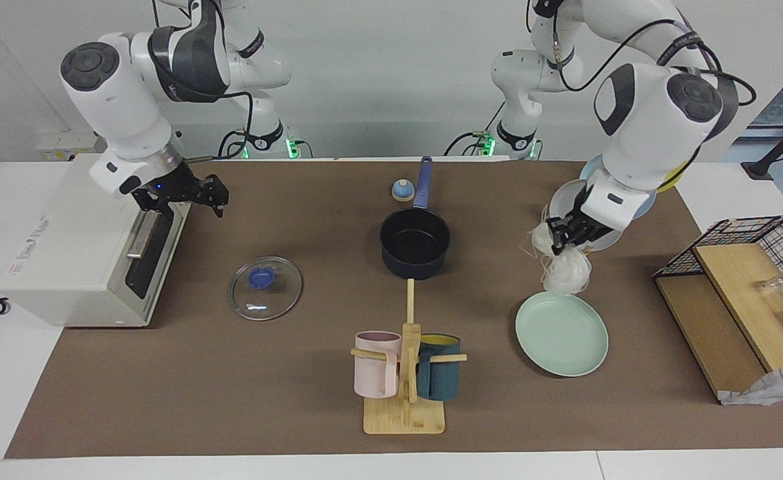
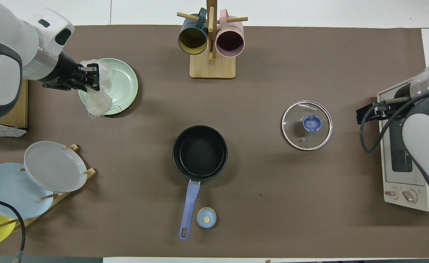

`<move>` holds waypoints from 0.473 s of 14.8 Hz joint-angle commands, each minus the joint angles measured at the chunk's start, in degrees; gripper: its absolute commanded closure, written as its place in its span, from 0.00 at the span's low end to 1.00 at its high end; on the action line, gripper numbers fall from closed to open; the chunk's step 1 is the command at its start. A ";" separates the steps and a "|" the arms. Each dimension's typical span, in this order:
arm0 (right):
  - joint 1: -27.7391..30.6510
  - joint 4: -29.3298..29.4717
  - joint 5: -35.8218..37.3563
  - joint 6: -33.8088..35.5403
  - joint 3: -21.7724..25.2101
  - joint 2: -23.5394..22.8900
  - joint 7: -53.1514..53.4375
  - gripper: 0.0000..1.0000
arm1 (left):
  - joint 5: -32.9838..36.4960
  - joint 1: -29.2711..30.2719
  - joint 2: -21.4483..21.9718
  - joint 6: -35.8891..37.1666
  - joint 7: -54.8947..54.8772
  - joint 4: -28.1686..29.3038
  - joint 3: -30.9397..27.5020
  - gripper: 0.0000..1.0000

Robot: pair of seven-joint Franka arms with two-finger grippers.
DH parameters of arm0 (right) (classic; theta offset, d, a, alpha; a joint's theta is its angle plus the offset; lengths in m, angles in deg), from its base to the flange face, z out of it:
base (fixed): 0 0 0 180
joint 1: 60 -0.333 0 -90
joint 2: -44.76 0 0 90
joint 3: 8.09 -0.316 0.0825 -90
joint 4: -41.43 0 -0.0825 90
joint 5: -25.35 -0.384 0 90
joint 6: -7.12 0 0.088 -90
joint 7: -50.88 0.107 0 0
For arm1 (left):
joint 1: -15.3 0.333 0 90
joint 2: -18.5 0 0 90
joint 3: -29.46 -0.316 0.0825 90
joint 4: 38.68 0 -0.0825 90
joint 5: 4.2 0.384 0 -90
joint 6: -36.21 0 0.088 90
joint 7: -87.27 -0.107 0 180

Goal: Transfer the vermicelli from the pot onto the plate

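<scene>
Left gripper [image 1: 563, 241]: your left gripper was clamped on the vermicelli [image 1: 567, 270], holding the tangle in the air above the table, near the plate's edge.
Vermicelli: the whitish bundle hung below the fingers, loose strands trailing, over the rim of the plate [image 1: 561, 333] at its 12 o'clock edge in the facing view; I judged it not yet resting on the plate.
Pot [image 1: 415, 243]: it stood empty mid-table, handle pointing to 12 o'clock, toward the robots.
Right gripper [image 1: 208, 193]: it waited over the front of the toaster oven [image 1: 71, 247], fingers parted and empty.
Step in hand: you probably needed to carry the bundle over the plate's centre and lower it before letting go, so no strands draped over the rim.
Counts: one pot, one mint plate, one glass lid [image 1: 265, 288], two mugs on the mug stand [image 1: 404, 373], three racked plates [image 2: 21, 182].
</scene>
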 commanded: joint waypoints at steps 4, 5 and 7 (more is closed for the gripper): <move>-0.02 -0.94 0.97 3.22 -0.74 1.69 0.14 0.00 | -0.23 2.10 -8.44 -11.89 -6.53 0.86 0.38 1.00; -0.20 0.28 0.97 4.62 -0.74 1.34 0.14 0.00 | 0.73 2.10 -9.06 -13.56 -7.92 2.26 0.38 1.00; -0.03 3.27 0.97 7.61 -0.39 0.02 0.14 0.00 | 1.44 2.27 -9.50 -17.69 -11.09 5.51 0.38 1.00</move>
